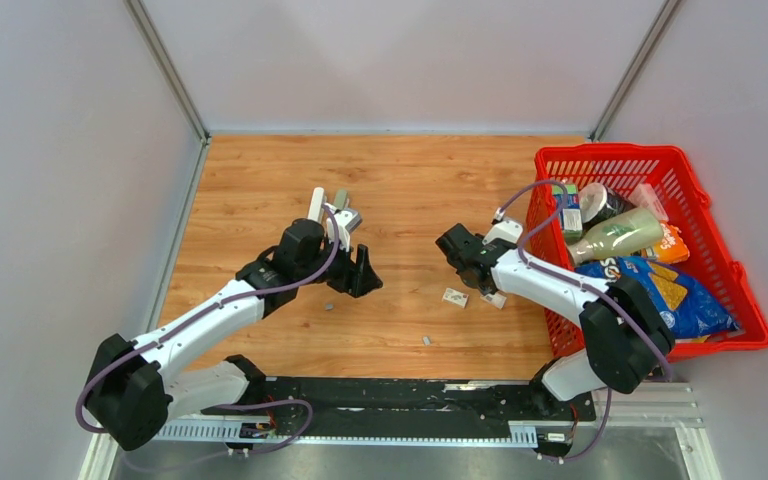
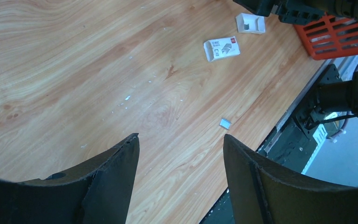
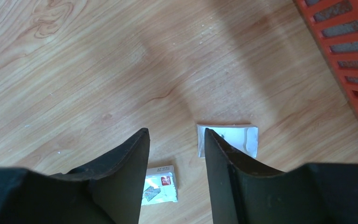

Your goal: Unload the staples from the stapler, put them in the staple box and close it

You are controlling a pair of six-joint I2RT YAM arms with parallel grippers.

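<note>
Jaws of left gripper (image 2: 180,140) apart, empty. Jaws of right gripper (image 3: 175,133) apart, empty, poised over two small white cardboard boxes (image 3: 227,139). Stapler (image 1: 333,208) on table (image 1: 260,180), just beyond left wrist. Staples (image 2: 225,123): two short grey strips loose on table, one near front edge, one by left gripper. Unloading judged largely done; remaining magazine contents not discernible.

You're looking at a pale wooden surface (image 1: 260,190) sitting between plain grey walls (image 1: 60,150). Metal posts (image 1: 167,70) are rising from its far corners, and soft, even light is falling across it.
</note>
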